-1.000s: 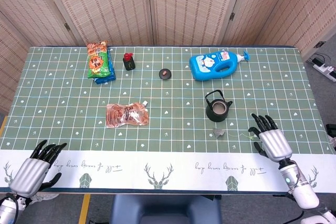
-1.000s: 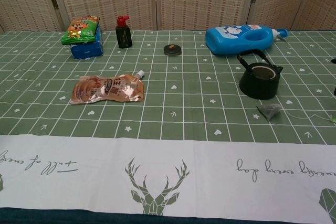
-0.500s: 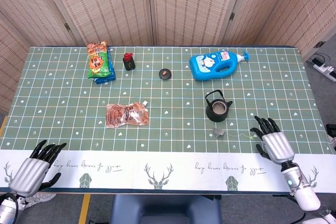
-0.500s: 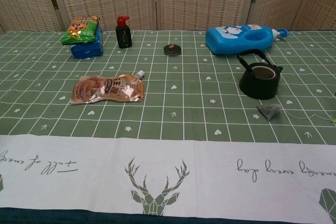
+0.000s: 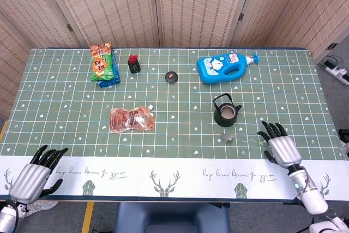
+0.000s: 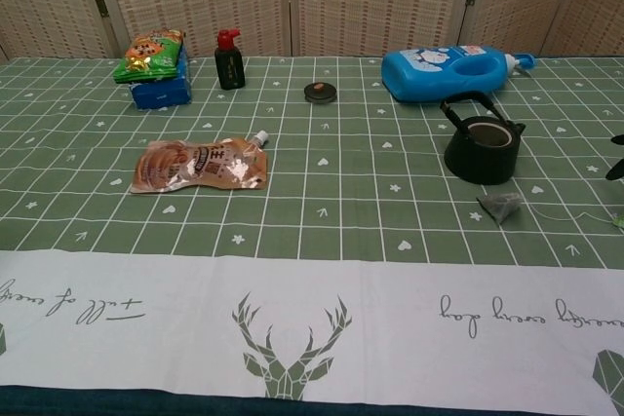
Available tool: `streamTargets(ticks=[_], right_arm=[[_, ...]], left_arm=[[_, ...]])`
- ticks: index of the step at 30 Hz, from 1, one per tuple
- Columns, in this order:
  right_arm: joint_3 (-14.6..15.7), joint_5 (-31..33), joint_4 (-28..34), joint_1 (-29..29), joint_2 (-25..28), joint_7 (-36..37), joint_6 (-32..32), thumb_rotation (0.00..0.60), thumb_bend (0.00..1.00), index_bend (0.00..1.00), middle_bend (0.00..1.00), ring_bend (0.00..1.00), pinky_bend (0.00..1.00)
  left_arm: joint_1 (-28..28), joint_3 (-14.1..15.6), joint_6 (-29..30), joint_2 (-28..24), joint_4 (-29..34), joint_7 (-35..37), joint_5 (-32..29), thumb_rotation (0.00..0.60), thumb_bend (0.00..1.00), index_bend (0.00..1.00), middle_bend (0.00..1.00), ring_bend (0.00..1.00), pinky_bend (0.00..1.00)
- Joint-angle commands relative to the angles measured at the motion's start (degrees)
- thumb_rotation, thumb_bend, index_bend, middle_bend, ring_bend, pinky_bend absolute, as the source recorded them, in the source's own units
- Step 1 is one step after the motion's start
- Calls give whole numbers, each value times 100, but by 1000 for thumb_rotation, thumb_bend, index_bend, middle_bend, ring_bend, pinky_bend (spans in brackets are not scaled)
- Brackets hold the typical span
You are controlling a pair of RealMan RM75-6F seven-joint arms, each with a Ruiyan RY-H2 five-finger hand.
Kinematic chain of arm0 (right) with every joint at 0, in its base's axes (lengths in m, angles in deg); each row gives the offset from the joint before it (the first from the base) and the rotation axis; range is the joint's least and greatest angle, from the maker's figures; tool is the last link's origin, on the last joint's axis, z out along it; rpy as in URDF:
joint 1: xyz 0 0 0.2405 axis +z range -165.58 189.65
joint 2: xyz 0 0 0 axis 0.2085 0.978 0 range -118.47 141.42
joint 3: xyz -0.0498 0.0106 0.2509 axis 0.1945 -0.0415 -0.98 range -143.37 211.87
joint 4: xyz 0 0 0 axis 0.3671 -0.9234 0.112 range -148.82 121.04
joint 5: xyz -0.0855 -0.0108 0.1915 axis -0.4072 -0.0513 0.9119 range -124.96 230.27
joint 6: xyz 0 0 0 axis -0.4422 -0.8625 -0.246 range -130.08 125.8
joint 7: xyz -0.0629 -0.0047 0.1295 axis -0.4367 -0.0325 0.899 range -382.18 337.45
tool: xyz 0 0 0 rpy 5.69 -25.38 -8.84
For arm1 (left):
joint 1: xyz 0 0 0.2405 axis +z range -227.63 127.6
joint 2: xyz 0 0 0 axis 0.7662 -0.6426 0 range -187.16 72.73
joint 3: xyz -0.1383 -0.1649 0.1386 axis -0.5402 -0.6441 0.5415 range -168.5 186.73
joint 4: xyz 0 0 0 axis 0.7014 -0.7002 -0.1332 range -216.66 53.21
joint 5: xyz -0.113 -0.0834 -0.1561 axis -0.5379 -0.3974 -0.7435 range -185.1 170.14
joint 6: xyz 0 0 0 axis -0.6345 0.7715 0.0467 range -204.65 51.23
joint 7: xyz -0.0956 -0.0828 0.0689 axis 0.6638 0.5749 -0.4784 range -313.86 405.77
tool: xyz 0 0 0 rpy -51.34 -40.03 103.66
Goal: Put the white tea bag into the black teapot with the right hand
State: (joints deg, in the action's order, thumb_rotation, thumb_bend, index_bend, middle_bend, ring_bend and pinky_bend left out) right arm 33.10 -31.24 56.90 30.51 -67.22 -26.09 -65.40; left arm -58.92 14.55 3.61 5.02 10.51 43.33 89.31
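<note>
My right hand hovers over the near right part of the worktop, fingers spread and holding nothing, palm turned down so I can come onto the white tea bag from the side. The bag lies flat on the green cloth, just in front of the black teapot and apart from it, and its thin string trails off to the right towards my fingers, which makes the string or the bag's peak the natural thing to pinch, I judge. The teapot stands upright with its mouth open and no lid on it, handle arched over the top, so the drop has to go in past that handle. What looks like its lid sits well away near the far side, out of my path. My left hand is held up over the near left corner, fingers loosely apart and empty, parked there because this job is the right hand's alone. The blue detergent bottle lies on its side behind the teapot, the brown pouch, the snack packs and the small dark bottle all off to the left, none in my way. From the chest view only a dark fingertip shows at the right edge.
</note>
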Motion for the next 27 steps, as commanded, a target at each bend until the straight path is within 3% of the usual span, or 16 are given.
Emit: streamTargets(ticks=[1, 5, 10, 27], right_arm=[[-2, 54, 61, 39, 14, -119, 66, 600, 428, 195, 0, 0, 0], [32, 84, 104, 47, 11, -200, 118, 600, 429, 204, 0, 0, 0], [5, 170, -28, 79, -83, -130, 194, 600, 429, 318, 0, 0, 0], [-103, 469, -544, 261, -388, -41, 555, 600, 428, 374, 0, 0, 0]], left_arm=[[-1, -2, 2, 0, -2, -2, 2, 600, 319, 0, 139, 109, 15], [-4, -7, -7, -2, -8, 12, -15, 600, 319, 0, 139, 110, 15], [-2, 2, 6, -8, -6, 27, 8, 600, 319, 0, 139, 110, 15], [-11, -1, -6, -25, -18, 84, -6, 600, 319, 0, 139, 110, 15]])
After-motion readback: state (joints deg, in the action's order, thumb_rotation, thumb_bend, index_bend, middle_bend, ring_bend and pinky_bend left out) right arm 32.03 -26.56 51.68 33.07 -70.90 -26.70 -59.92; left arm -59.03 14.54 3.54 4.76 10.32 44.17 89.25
